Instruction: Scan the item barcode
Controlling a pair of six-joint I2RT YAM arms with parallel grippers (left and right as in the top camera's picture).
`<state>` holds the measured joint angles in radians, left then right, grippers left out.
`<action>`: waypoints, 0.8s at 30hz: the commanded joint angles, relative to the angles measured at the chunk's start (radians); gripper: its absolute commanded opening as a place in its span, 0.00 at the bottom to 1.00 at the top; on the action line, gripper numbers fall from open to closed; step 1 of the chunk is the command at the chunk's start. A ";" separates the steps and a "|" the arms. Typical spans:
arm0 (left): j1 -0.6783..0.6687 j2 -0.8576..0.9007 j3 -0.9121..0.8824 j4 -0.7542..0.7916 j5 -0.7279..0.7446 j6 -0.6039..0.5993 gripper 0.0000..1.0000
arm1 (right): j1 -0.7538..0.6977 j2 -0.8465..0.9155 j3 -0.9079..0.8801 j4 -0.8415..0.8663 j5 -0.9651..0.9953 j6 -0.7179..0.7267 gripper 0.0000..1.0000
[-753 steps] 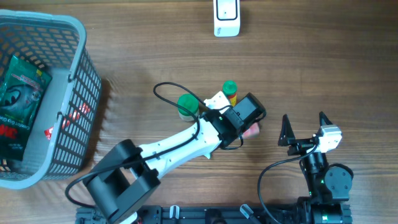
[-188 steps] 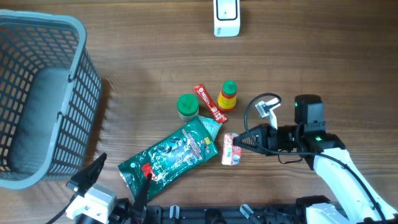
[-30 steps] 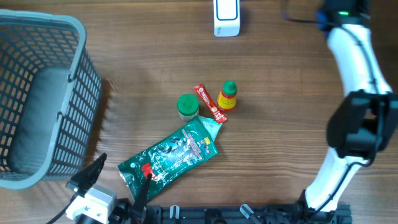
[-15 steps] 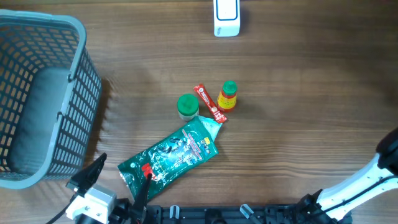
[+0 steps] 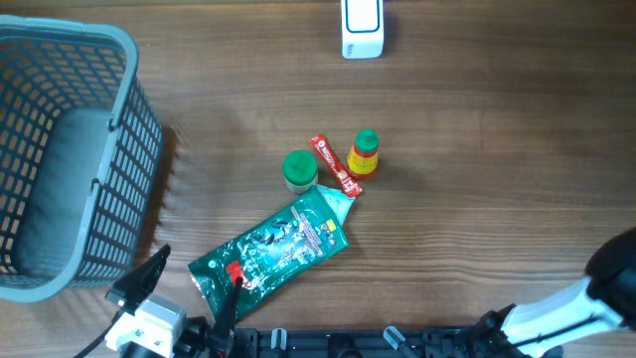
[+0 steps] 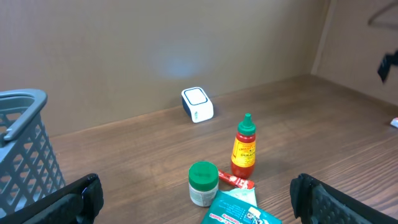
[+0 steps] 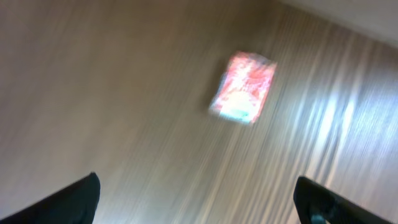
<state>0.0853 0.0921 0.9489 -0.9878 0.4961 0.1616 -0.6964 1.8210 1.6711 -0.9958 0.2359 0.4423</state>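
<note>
The item, a small red and pink packet (image 7: 242, 87), lies blurred on the wood in the right wrist view, well ahead of my right gripper (image 7: 199, 205), which is open and holds nothing. Neither this packet nor that gripper shows in the overhead view. The white scanner (image 5: 361, 28) stands at the table's far edge and also appears as the scanner (image 6: 197, 104) in the left wrist view. My left gripper (image 5: 202, 265) rests open at the near left edge, empty.
A grey basket (image 5: 60, 149) stands at the left. In the middle stand a green-lidded jar (image 5: 300, 169), a red sachet (image 5: 336, 164), a sauce bottle (image 5: 365, 151) and a green packet (image 5: 273, 249). Part of the right arm (image 5: 606, 288) shows at the bottom right corner.
The right arm swung from the far right corner down out of the overhead view; only a part of it remains at the bottom right. The left arm has drawn back to the near left edge and opened its gripper.
</note>
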 commanded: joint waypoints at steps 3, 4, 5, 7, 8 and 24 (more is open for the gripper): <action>-0.002 -0.007 -0.001 0.002 0.008 -0.010 1.00 | 0.240 -0.135 0.003 -0.169 -0.220 0.267 1.00; -0.002 -0.007 -0.001 0.002 0.008 -0.010 1.00 | 0.290 -0.135 0.003 -0.196 -0.218 0.304 1.00; -0.002 -0.007 -0.001 0.002 0.008 -0.009 1.00 | 0.331 -0.135 0.003 -0.206 -0.219 0.330 1.00; -0.002 -0.007 -0.001 0.002 0.008 -0.010 1.00 | 0.445 -0.135 0.003 -0.200 -0.203 0.346 1.00; -0.002 -0.007 -0.001 0.002 0.008 -0.009 1.00 | 0.491 -0.135 0.003 -0.200 -0.200 0.344 1.00; -0.002 -0.007 -0.001 0.002 0.008 -0.010 1.00 | 0.699 -0.134 0.003 -0.380 -0.497 0.434 0.99</action>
<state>0.0853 0.0921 0.9489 -0.9882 0.4961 0.1616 -0.0040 1.6794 1.6718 -1.3785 -0.1551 0.8486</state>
